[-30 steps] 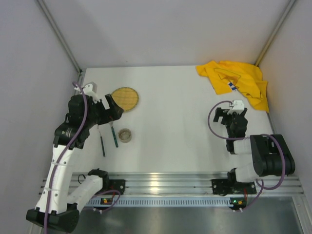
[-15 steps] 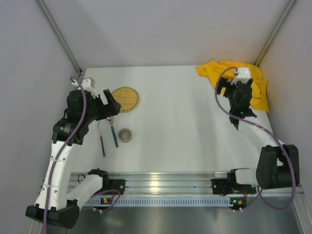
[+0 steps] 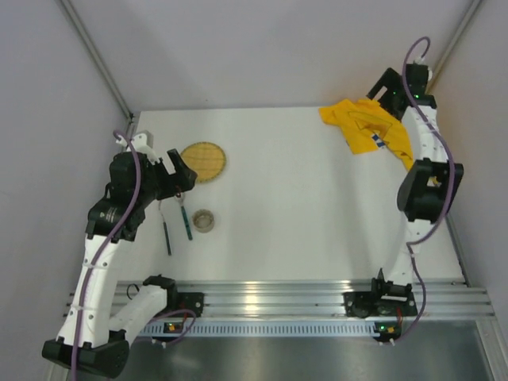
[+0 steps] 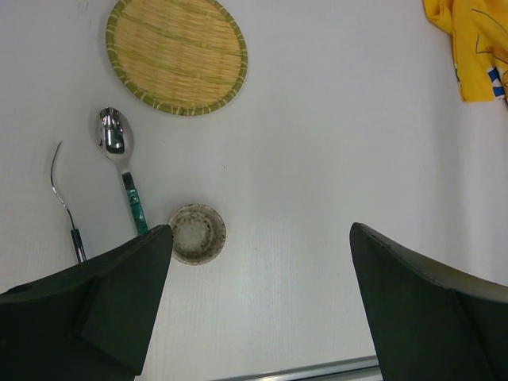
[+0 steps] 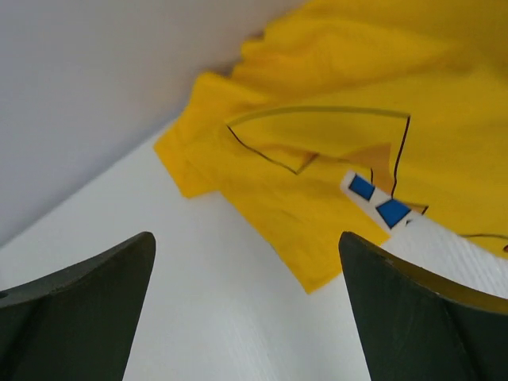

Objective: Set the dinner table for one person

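Near left: a fork and a green-handled spoon lie side by side, apart, handles toward the arm bases. A small round dish sits just right of the spoon's handle; whether they touch I cannot tell.

The left gripper hangs above this group, jaws spread wide, nothing in them.

Just past the spoon's bowl lies a round woven bamboo tray, flat.

All of it rests on the dinner table, the white top running from the rail to the back wall.

Far right corner: a yellow printed cloth, crumpled and folded over itself, close to the walls. The right gripper hovers over its left edge, jaws fully apart, empty, with a loose yellow corner showing between the fingers.

Judgement: the step in hand looks like picking up the cloth.
- Come straight down on that loose corner, one finger either side of the fold.
- Pinch few layers, not the whole heap.
- Close firmly before lifting, since thin fabric slips.
- Lift high enough for the cloth to hang free, then draw it toward the table's middle, away from the walls and the left arm.
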Controlling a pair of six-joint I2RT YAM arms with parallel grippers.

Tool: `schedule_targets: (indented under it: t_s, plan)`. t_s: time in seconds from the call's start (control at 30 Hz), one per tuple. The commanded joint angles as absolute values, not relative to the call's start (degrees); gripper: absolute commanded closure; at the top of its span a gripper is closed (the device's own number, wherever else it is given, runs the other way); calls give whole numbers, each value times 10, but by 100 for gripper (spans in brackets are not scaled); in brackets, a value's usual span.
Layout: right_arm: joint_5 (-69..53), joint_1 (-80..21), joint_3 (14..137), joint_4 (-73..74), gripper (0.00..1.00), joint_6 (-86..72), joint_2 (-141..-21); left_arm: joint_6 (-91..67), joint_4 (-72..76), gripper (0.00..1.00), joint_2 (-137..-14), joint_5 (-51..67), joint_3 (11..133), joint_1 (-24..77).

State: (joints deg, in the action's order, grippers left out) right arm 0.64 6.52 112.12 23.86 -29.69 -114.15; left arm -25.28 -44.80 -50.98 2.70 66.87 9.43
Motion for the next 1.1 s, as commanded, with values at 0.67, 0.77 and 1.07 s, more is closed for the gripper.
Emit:
schedule_targets:
  t_s: [0.67, 0.77, 1.07]
  plan:
    - [-52, 10, 1325, 522, 0, -347, -1466, -272, -374, 2, -601, 23, 635, 93]
    - [-40, 4, 1334, 529, 1, -351, -1478, -271, -364, 3, -624, 25, 640, 93]
    - [-53, -35, 1396, 583, 84, -338, -1551, -265, -344, 4, -663, 33, 648, 93]
